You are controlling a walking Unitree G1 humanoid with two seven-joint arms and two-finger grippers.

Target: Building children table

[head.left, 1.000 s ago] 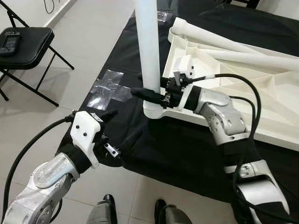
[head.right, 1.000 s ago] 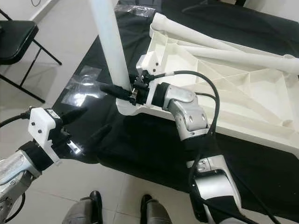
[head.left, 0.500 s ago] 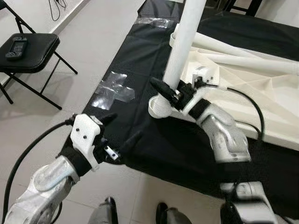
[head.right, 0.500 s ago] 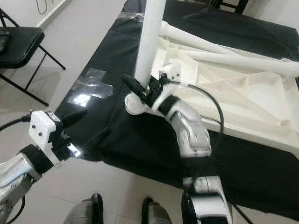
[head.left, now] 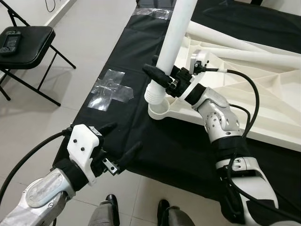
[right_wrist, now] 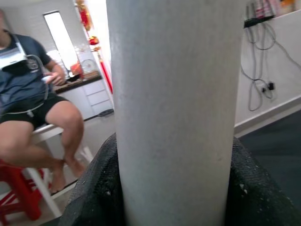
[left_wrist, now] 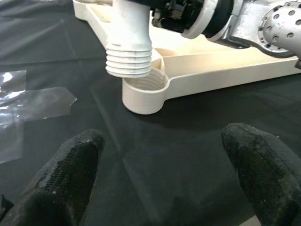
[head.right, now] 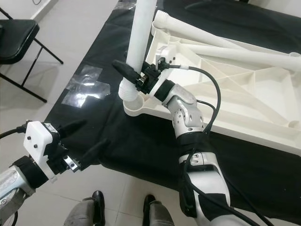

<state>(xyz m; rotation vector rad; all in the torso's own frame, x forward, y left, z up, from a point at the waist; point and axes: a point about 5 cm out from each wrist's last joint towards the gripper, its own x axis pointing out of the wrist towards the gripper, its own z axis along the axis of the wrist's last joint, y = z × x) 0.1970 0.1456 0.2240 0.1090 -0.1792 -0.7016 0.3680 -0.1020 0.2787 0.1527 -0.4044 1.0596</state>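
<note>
An upturned white table top (head.left: 263, 103) lies on a black cloth. My right gripper (head.left: 162, 77) is shut on a white table leg (head.left: 176, 33) that leans a little to the right. The leg's ribbed threaded end (left_wrist: 129, 59) hangs just above the round corner socket (left_wrist: 143, 92), slightly off to one side. In the right wrist view the leg (right_wrist: 174, 108) sits between the black fingers (right_wrist: 94, 188). My left gripper (head.left: 126, 136) is open and holds nothing, low over the cloth's near edge and short of the socket. Two more white legs (head.left: 244, 47) lie across the table top.
The black cloth (head.left: 155, 150) covers a table on the tiled floor, with clear tape (head.left: 110, 89) on its left edge. A black folding chair (head.left: 23, 40) carrying a small device stands at far left. Dark shoes (head.left: 110, 207) show at the bottom edge. A person (right_wrist: 28, 94) sits in the background.
The camera has barely shifted. The leg stood upright with its base down in the socket; it now leans right and its threaded end shows above the socket. The left gripper stays open.
</note>
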